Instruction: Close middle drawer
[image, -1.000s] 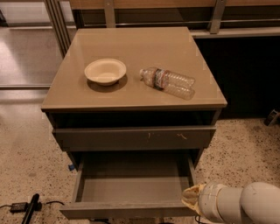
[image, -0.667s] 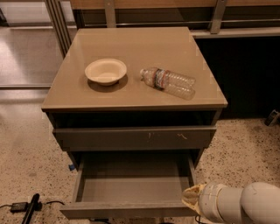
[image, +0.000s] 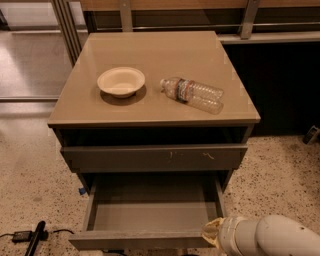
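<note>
The middle drawer (image: 150, 215) stands pulled far out of the cabinet, its bare grey inside showing and its plain front edge (image: 140, 241) near the bottom of the view. Above it is the taller drawer front with pale scratch marks (image: 155, 157), pushed in. My arm's white casing comes in from the lower right, and the gripper (image: 212, 234) end sits at the right end of the open drawer's front. Its tips are in view to the left of the casing.
On the cabinet top (image: 150, 55) lie a pale paper bowl (image: 121, 81) and a clear plastic bottle (image: 192, 94) on its side. A black cable and plug (image: 30, 236) lie on the speckled floor at lower left. A dark bench and metal rails stand behind.
</note>
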